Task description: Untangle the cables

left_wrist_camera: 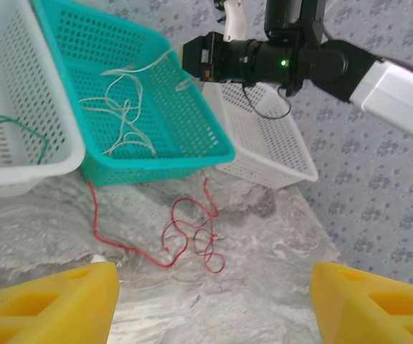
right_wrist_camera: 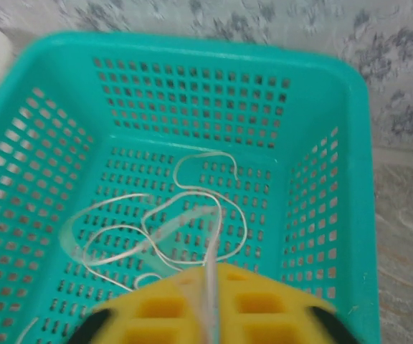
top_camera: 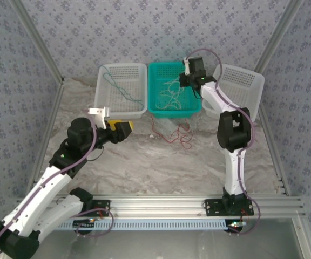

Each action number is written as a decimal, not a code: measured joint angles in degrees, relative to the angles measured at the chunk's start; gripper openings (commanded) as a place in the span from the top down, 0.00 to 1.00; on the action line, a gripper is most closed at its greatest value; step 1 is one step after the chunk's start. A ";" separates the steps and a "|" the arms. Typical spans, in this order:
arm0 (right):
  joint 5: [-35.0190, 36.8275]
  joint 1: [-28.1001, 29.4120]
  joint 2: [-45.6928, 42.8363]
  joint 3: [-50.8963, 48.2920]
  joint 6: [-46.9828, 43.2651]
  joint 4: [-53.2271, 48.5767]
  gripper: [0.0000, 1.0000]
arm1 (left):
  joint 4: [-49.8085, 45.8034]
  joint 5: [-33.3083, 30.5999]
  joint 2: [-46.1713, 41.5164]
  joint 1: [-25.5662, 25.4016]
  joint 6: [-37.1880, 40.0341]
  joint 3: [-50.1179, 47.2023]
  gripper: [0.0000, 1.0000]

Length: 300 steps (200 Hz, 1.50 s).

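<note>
Red cables (left_wrist_camera: pixel 192 236) lie in loose loops on the table in front of the teal basket (left_wrist_camera: pixel 214 143); they also show from above (top_camera: pixel 177 135). Whitish cables (right_wrist_camera: pixel 192 215) lie tangled inside the teal basket (top_camera: pixel 158 110). A green cable (top_camera: pixel 124 93) lies in the left white basket (top_camera: pixel 102 110). My left gripper (left_wrist_camera: pixel 214 287) is open above the table, short of the red cables, with nothing between its yellow fingers (left_wrist_camera: pixel 49 301). My right gripper (right_wrist_camera: pixel 210 304) hangs over the teal basket, shut on a whitish cable that runs down from its pads.
A second white basket (top_camera: pixel 252 86) leans at the back right, behind the right arm. Patterned walls close in the back and both sides. The marbled table (top_camera: pixel 161 167) lies bare between the red cables and the arm bases.
</note>
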 measured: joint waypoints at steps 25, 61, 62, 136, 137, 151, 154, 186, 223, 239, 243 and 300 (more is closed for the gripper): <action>-0.39 -0.04 1.77 3.67 0.68 -4.33 0.51 | -1.53 -0.61 0.02 -0.09 0.09 -0.04 0.29; -0.63 0.33 0.15 4.39 0.70 -7.61 0.50 | -1.75 -0.96 1.09 -0.09 -0.13 -0.42 0.29; -0.66 0.31 0.04 4.39 0.70 -7.74 0.50 | -1.75 -0.96 1.16 -0.09 -0.11 -0.42 0.29; -6.47 -1.90 -30.53 -15.85 10.12 -7.80 0.49 | 1.18 -0.70 11.54 -4.87 -0.55 -0.50 0.29; -6.56 -1.92 -31.01 -16.28 10.25 -7.76 0.49 | 1.29 -0.70 11.87 -5.05 -0.55 -0.46 0.29; -7.67 -2.05 -38.86 -24.74 12.85 -5.88 0.49 | 1.55 -0.70 15.32 -6.54 -0.33 0.04 0.29; -7.80 -2.05 -40.50 -26.69 13.77 -5.22 0.49 | 1.60 -0.72 16.13 -6.88 -0.28 0.20 0.29; -10.19 -2.05 -50.88 -46.95 21.35 -0.96 0.49 | 1.70 -0.94 23.12 -9.77 0.57 3.23 0.29; -9.46 2.82 -51.19 -61.07 27.04 0.13 0.41 | 1.77 -1.18 26.32 -11.02 1.20 4.46 0.29; -7.63 6.27 -49.68 -63.04 29.33 0.15 0.34 | 1.88 -1.40 27.12 -11.02 1.20 4.52 0.29; -7.26 7.13 -49.03 -63.14 29.62 0.22 0.34 | 1.92 -1.44 27.28 -11.02 1.20 4.52 0.29; -1.88 11.61 -38.29 -63.23 32.96 4.00 0.38 | 1.70 -2.01 28.35 -11.23 1.44 5.70 0.29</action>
